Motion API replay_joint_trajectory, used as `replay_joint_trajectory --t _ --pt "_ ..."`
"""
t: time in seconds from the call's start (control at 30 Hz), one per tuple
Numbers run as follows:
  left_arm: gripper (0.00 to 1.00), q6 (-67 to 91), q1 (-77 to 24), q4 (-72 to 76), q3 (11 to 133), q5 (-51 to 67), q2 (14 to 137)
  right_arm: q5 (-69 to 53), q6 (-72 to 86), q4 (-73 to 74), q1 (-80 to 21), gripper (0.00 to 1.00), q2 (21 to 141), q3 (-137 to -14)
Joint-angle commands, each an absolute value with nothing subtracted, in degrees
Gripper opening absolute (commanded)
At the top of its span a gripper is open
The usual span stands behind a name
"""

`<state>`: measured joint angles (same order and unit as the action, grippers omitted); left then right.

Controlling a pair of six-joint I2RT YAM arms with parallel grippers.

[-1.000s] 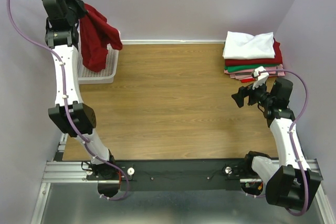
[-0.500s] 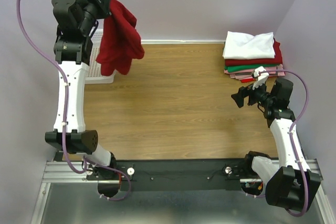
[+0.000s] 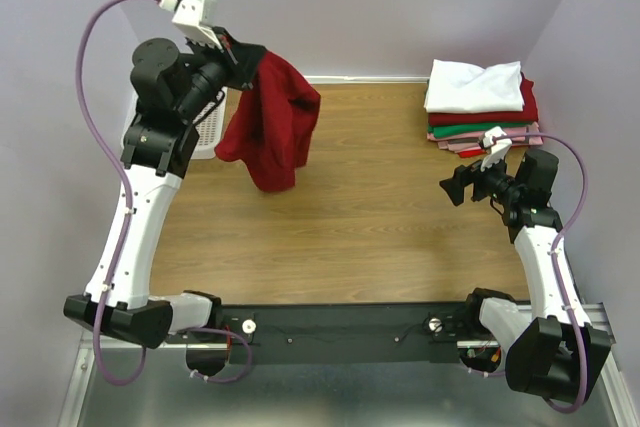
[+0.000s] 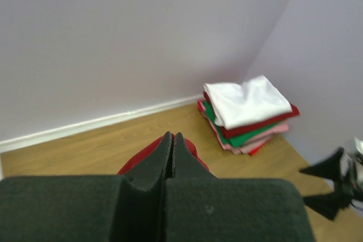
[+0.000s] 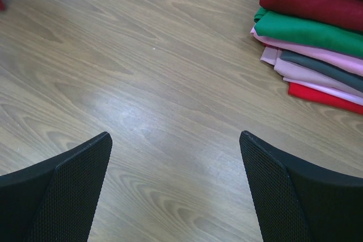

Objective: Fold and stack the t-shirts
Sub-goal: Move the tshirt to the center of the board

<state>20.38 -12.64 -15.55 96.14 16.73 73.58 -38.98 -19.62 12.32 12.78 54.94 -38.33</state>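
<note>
While the left gripper (image 3: 243,59) pinches the dark red t-shirt (image 3: 272,123) in the air, white basket (image 3: 209,135) mostly hidden behind the arm, right gripper (image 3: 452,187) wide open, holding nothing, near the folded stack (image 3: 480,107).

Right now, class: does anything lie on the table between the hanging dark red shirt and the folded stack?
Nothing visible does. The dark red shirt hangs from the shut left gripper; bare table runs to the folded stack. The open right gripper sits nearer, off that line.

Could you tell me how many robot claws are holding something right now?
1. The left claw is shut on the dark red t-shirt, which hangs above the table's far left. The right claw stands open and empty, near the folded stack.
</note>
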Motion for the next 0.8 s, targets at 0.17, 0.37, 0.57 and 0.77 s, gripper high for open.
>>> replay_joint_trajectory --t 0.17,0.37,0.57,0.77 --pt "0.0 23.73 -20.29 -8.35 86.5 29.16 66.71 -40.87 -20.83 13.27 13.18 1.0 54.58 -38.85" --pt "0.0 26.01 -27.32 -5.54 81.74 32.78 65.66 -41.31 -21.09 13.27 13.18 1.0 54.67 -38.76" --pt "0.0 28.47 -36.03 -2.55 77.09 33.04 65.57 -41.57 -21.18 13.27 13.18 1.0 54.58 -38.58" --pt "0.0 29.35 -42.71 -0.35 75.5 33.31 66.88 -41.57 -21.27 13.27 13.18 1.0 54.76 -38.58"
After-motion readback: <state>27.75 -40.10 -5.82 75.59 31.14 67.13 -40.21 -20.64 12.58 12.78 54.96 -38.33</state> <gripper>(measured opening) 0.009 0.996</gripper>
